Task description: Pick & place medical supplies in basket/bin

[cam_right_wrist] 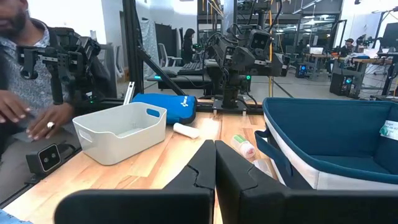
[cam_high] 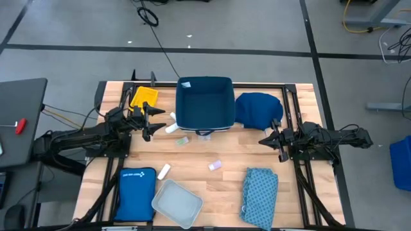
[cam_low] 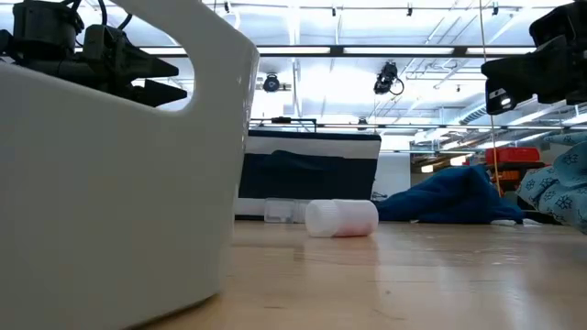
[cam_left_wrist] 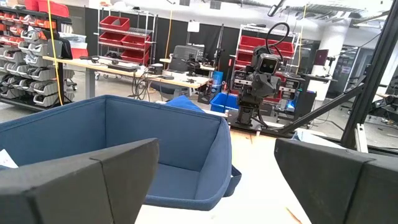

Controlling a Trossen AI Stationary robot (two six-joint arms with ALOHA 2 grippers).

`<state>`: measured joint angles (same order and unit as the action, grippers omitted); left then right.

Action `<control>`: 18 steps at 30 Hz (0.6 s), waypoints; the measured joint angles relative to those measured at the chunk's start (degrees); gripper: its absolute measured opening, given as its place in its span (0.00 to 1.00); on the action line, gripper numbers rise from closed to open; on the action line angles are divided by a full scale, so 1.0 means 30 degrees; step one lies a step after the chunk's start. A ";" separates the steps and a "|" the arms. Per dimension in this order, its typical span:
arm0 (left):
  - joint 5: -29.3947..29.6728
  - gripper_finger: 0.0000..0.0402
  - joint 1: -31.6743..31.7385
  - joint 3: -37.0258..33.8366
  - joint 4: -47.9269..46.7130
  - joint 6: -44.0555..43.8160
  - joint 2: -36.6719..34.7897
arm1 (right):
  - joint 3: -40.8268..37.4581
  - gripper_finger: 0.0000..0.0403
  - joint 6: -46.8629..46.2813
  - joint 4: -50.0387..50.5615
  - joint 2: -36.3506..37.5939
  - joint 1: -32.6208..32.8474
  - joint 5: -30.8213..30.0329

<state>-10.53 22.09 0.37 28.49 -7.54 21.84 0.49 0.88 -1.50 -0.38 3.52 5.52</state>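
Observation:
The navy bin (cam_high: pixel 204 102) stands at the table's far middle. The dark blue cloth bundle (cam_high: pixel 259 109) lies right of it, and the teal patterned cloth (cam_high: pixel 260 189) lies near the front right. A white vial (cam_high: pixel 172 128) and a greenish vial (cam_high: pixel 183 139) lie before the bin. A pinkish vial (cam_high: pixel 214 165) and another white vial (cam_high: pixel 164 171) lie mid-table. My left gripper (cam_high: pixel 151 119) hovers open and empty left of the bin, which shows in its wrist view (cam_left_wrist: pixel 124 143). My right gripper (cam_high: pixel 270 138) is shut and empty just before the bundle.
A small yellow bin (cam_high: pixel 144 97) stands at the far left. A grey tray (cam_high: pixel 176 204) and a flat blue zip pouch (cam_high: pixel 135 192) lie at the front left. A person's hand (cam_right_wrist: pixel 50 121) shows beyond the table edge in the right wrist view.

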 joint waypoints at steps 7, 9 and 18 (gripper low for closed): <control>0.0015 0.81 -0.0050 0.0003 0.0004 0.0002 0.0001 | -0.0003 0.01 -0.0001 0.0000 0.0003 0.0001 0.0000; 0.0371 0.81 -0.0598 -0.0002 0.0100 0.0002 0.0161 | -0.0004 0.01 -0.0001 0.0003 0.0004 0.0002 -0.0004; 0.0935 0.81 -0.2137 0.0004 0.0015 0.0002 0.1866 | 0.0000 0.01 -0.0001 0.0001 0.0004 -0.0004 0.0000</control>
<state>-7.73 15.68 0.38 28.53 -7.53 27.44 0.49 0.88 -1.49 -0.37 3.51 5.52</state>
